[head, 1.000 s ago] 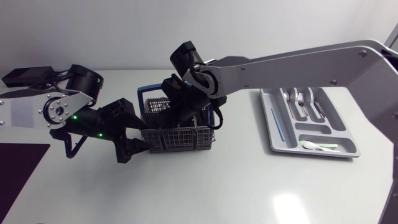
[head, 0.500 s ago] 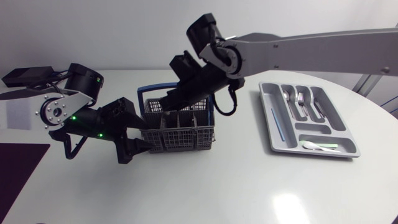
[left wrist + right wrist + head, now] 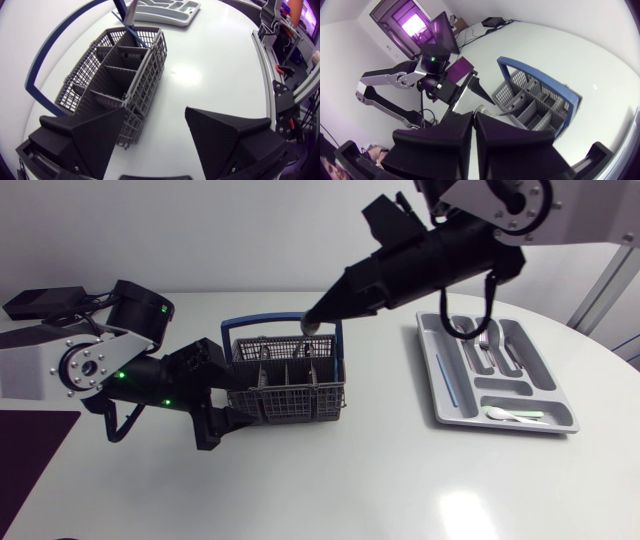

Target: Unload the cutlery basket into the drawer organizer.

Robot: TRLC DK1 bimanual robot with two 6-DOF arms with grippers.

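The left arm (image 3: 110, 360) is lying low over the white table (image 3: 360, 480), coming in from the left edge. The left gripper (image 3: 218, 425) is standing wide open at the left end of the grey cutlery basket (image 3: 290, 402). In its wrist view one finger (image 3: 85, 140) is sitting right at the basket's near corner, while the other finger is hanging over bare table, well apart from the mesh. The compartments facing that camera are showing only dividers. The basket's blue handle (image 3: 262, 323) is standing upright over it.

Above the basket's far right corner, the right gripper (image 3: 315, 318) is pinching a slim grey piece of cutlery (image 3: 482, 110) between its closed fingers; what kind of piece it is cannot be told. The right arm (image 3: 440, 250) is slanting down to it from the upper right.

Further right, the grey drawer organizer (image 3: 430, 365) is lying flat on the table, holding silver cutlery (image 3: 480, 345), a thin blue stick (image 3: 445, 380) and a white spoon (image 3: 512, 416).
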